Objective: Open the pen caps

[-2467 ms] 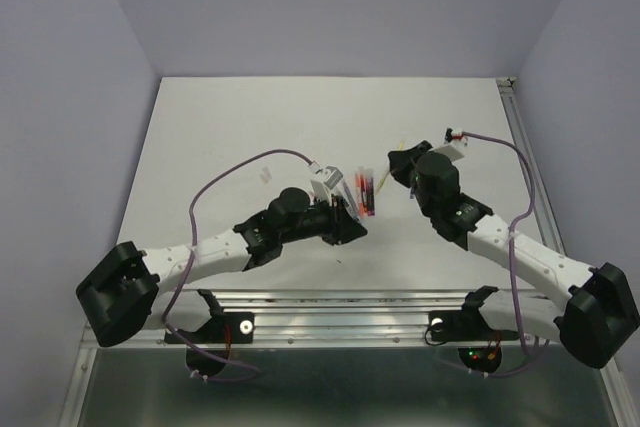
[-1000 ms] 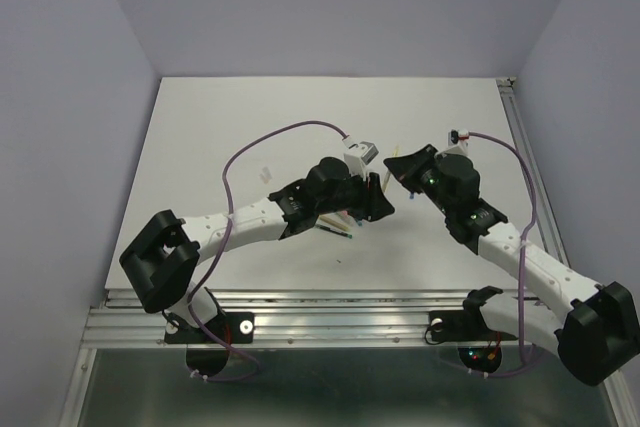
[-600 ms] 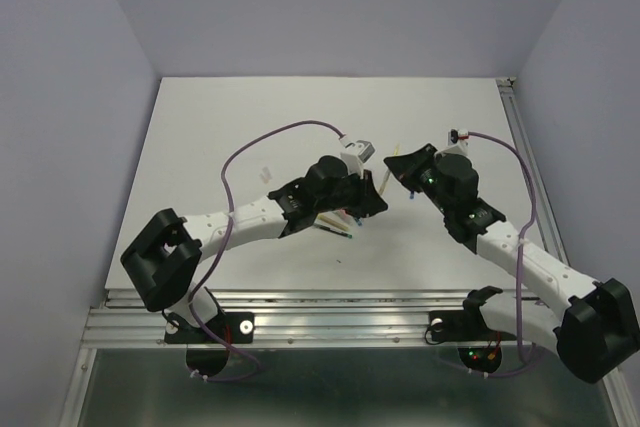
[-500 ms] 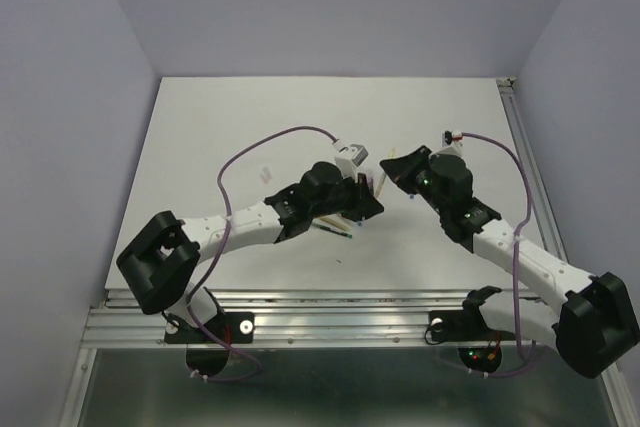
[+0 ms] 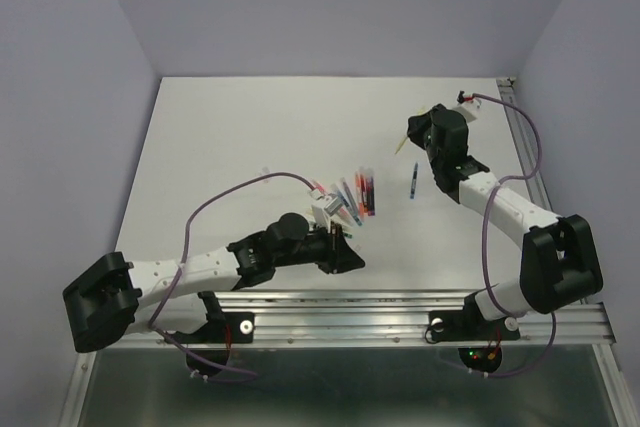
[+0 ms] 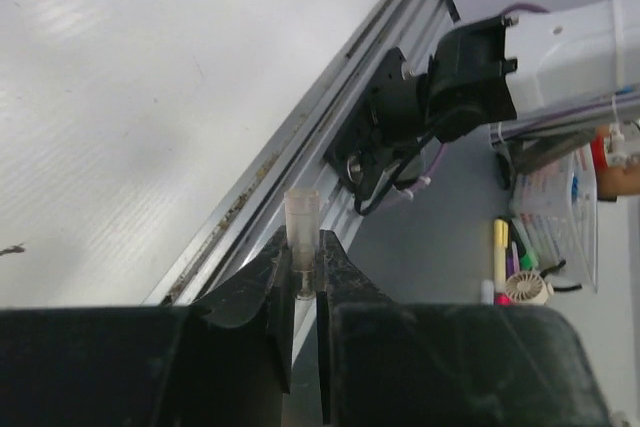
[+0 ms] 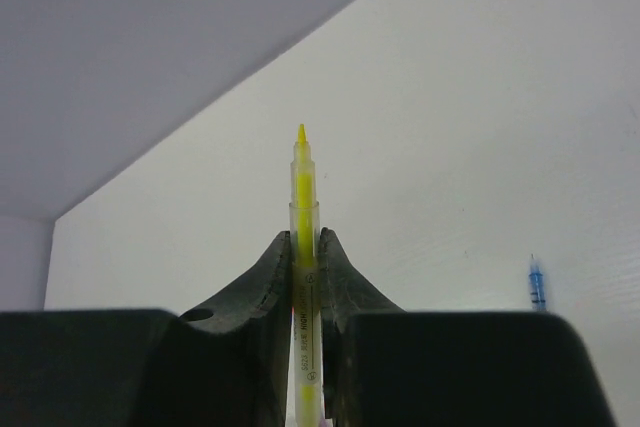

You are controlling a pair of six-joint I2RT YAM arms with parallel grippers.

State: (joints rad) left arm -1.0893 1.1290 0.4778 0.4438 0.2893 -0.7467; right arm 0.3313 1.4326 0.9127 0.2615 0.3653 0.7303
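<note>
Overhead, a loose fan of thin coloured pens (image 5: 352,192) lies on the white table (image 5: 230,137). The left gripper (image 5: 350,257) sits on the near side of that fan, by the table's front edge. What it holds is too small to make out from here. The right gripper (image 5: 415,134) is well off to the fan's far right, with a slim yellow pen body (image 5: 402,143) poking out of it. A lone blue pen (image 5: 413,183) lies just right of the fan.

From the left wrist, the left gripper (image 6: 303,269) has its fingers pressed onto a short translucent clear cap (image 6: 302,230). The cap stands upright out of the tips with the aluminium rail (image 6: 330,117) beyond it. It looks freed from its pen, and is probably held away from the fan so it can be put down apart.

From the right wrist, the right gripper (image 7: 304,252) pinches the yellow pen body (image 7: 303,217) by its barrel. The bare pointed nib stands clear above the tips, so this pen's cap is off. The blue pen (image 7: 536,283) shows low on the right.
</note>
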